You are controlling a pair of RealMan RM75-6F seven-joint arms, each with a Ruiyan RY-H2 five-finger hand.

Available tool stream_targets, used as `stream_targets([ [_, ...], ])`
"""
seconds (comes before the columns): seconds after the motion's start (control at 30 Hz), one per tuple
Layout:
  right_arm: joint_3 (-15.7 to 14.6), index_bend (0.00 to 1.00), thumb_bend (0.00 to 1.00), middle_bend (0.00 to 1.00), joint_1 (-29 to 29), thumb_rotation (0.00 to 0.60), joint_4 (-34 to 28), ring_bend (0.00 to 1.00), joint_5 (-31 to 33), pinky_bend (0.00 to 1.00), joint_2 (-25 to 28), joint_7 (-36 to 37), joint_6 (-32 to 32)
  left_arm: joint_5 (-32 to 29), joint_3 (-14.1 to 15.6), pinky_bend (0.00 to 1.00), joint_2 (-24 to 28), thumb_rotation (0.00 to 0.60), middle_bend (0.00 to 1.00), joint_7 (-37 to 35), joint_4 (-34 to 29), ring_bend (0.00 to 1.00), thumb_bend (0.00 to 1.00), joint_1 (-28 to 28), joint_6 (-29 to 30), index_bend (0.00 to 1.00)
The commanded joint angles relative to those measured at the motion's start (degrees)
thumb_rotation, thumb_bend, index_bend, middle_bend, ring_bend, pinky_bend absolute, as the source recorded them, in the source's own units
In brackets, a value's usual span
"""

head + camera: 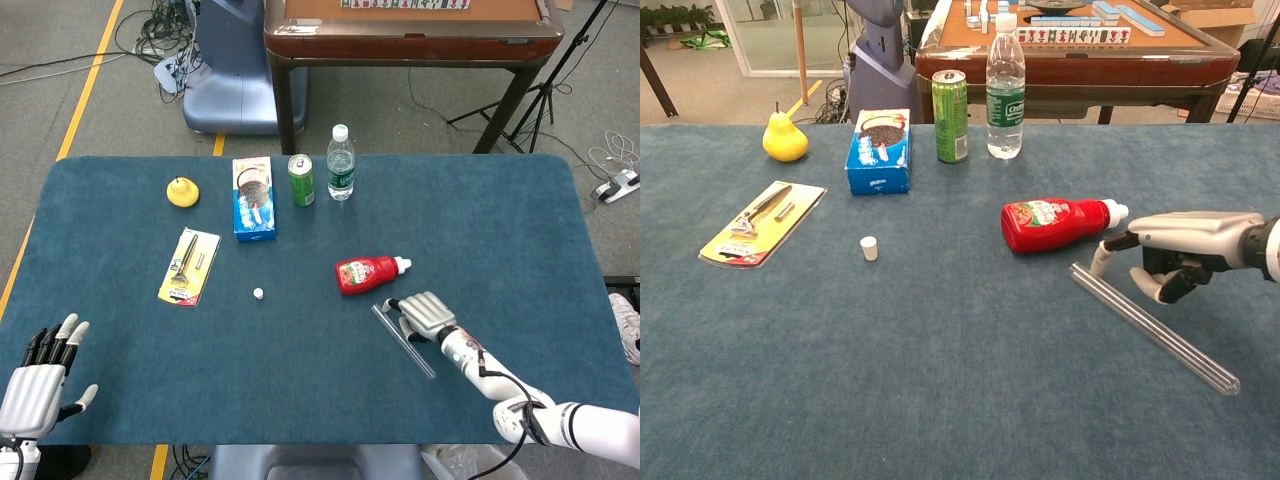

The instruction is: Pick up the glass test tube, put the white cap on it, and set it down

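1. Evidently, the clear glass test tube [1154, 328] lies flat on the blue felt table [520, 220], slanting away from the red squeeze bottle [1058, 222], one end near the bottle and the other pointing towards the robot's right front edge

2. The right hand [1172, 254] sits low over the tube's upper part, fingers curled under and the thumb tip down beside the glass; it reads as set for a pinch, but whether it actually grips the tube I cannot tell

3. The left hand [42, 372] rests at the near left corner with fingers spread and nothing in them, well apart from everything, presumably kept free to fetch the cap

4. The small white cap [869, 248] stands alone on the felt, between the yellow carded tool pack [762, 222] and the bottle, well apart from the tube

5. By my judgement the task is at its first step: the tube is not yet lifted, the cap untouched
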Motion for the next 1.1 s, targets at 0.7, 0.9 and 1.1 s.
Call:
stream_targets([
  [0.7,-7.4,0.27,1.00,1.00,-2.9,0.600,-16.6,1.00,-17.5,1.00,10.9,4.2,3.3,0.7,0.0,0.00,0.0,0.600,0.00,0.1,-0.3,0.00,0.20,-0.3,-0.1,0.00],
  [0.9,-9.3,0.27,1.00,1.00,-3.9,0.600,-16.9,1.00,-19.4,1.00,12.3,3.8,3.7,1.0,0.2,0.00,0.0,0.600,0.00,0.5,-0.5,0.00,0.20,-0.3,-0.1,0.00],
  [1.1,-10.0,0.27,1.00,1.00,-4.3,0.600,-16.5,1.00,-18.0,1.00,12.9,2.4,3.0,1.1,0.2,0.00,-0.1,0.600,0.00,0.6,-0.6,0.00,0.20,-0.2,0.0,0.00],
])
